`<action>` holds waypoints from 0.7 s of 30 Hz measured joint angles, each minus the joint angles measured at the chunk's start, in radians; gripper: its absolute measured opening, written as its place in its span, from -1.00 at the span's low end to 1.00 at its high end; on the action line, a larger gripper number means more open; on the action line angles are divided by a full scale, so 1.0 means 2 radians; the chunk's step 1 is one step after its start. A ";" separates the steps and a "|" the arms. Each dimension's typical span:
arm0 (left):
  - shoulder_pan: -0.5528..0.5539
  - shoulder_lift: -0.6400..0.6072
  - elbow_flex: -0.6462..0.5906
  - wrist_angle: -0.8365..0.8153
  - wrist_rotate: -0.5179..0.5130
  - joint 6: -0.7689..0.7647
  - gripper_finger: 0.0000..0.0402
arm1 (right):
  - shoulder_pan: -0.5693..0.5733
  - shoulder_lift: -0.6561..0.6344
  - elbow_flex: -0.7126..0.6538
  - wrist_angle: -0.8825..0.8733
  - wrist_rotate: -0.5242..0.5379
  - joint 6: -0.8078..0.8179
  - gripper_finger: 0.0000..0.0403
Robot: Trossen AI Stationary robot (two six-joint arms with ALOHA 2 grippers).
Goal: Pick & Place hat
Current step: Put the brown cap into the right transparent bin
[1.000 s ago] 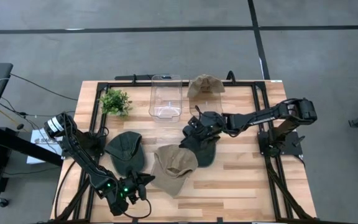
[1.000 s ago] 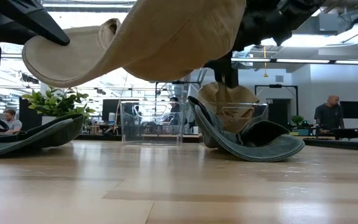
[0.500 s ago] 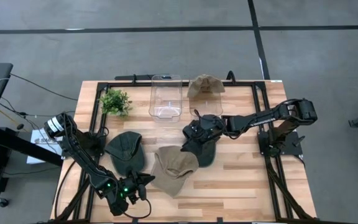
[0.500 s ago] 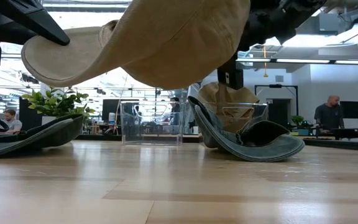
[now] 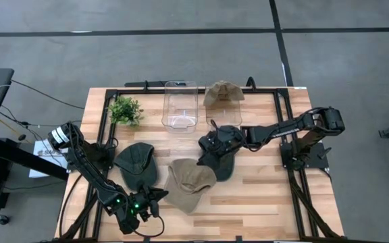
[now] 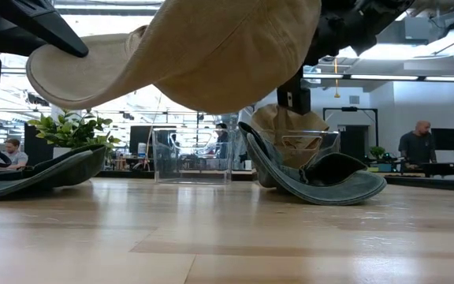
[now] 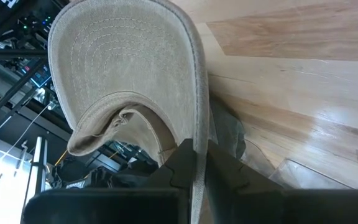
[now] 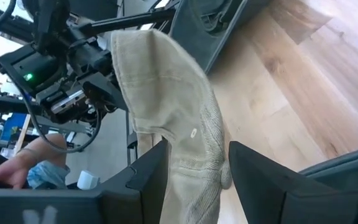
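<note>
The tan hat [image 5: 190, 182] is a washed-out beige cotton cap with rows of stitching on the brim (you can see them nicely from the left wrist) and a little eyelet in the crown. It's held up off the desk [image 5: 262, 196], hanging between the two arms near the front middle. The left gripper [image 7: 196, 167] has its fingers [image 7: 225, 171] pinched together on the brim edge; the right gripper [image 8: 194, 163] has its fingers [image 8: 149, 168] closing around the crown fabric.

Compared to a second ago, the hat has slid a touch toward the front edge in the overhead view, and from desk level it hangs a bit lower. The dark green hat [image 5: 137, 162] and the grey-green hat [image 5: 220, 162] haven't budged.
</note>
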 joint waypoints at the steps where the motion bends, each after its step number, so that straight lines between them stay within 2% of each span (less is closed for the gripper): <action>1: 0.000 0.000 0.000 0.000 0.000 0.000 -0.87 | 0.001 0.000 0.000 0.000 0.000 0.000 -0.21; 21: 0.000 0.000 0.000 0.002 0.000 0.000 -0.88 | 0.006 0.000 0.000 -0.032 0.011 0.000 -0.24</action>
